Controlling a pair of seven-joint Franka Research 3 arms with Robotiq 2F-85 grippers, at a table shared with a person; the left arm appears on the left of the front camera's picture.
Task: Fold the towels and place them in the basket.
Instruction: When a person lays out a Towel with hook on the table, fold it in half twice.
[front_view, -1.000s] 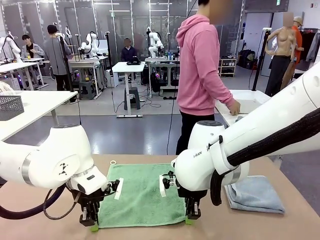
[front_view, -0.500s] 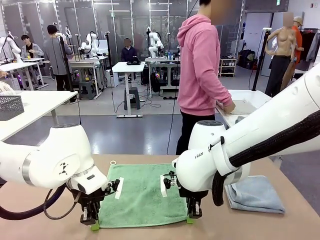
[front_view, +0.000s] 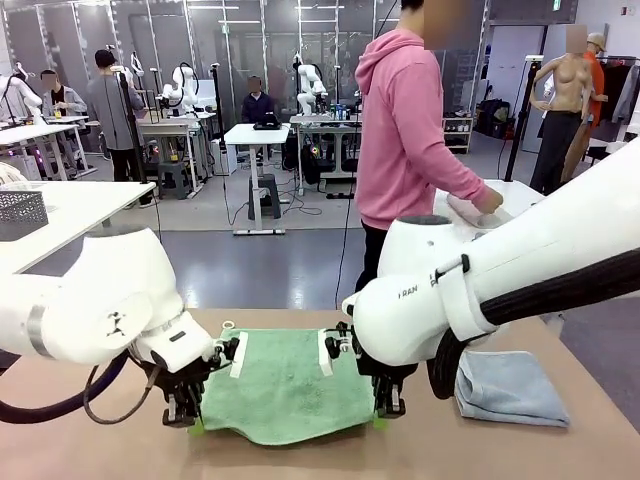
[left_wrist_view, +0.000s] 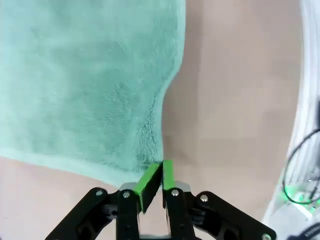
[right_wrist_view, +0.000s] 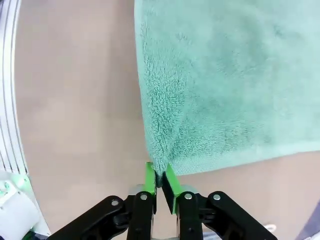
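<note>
A green towel (front_view: 285, 385) lies spread on the table's near middle, its near edge raised off the wood. My left gripper (front_view: 186, 418) is shut on the towel's near left corner; in the left wrist view the green pads (left_wrist_view: 150, 179) pinch the corner of the green towel (left_wrist_view: 90, 85). My right gripper (front_view: 386, 408) is shut on the near right corner, and the right wrist view shows its pads (right_wrist_view: 170, 181) clamped on the green towel (right_wrist_view: 225, 85). A light blue-grey towel (front_view: 512, 388) lies folded at the right. The basket is on the white table at the far left.
A person in a pink hoodie (front_view: 405, 130) stands past the far edge, turned toward a side table (front_view: 515, 195) at the right. Bare wooden tabletop (front_view: 90, 445) runs along the near edge and the left of the towel.
Both grippers have risen a little with the towel's near corners, so the near edge now hangs off the table and sags in the middle. The person's hand moved at the side table.
</note>
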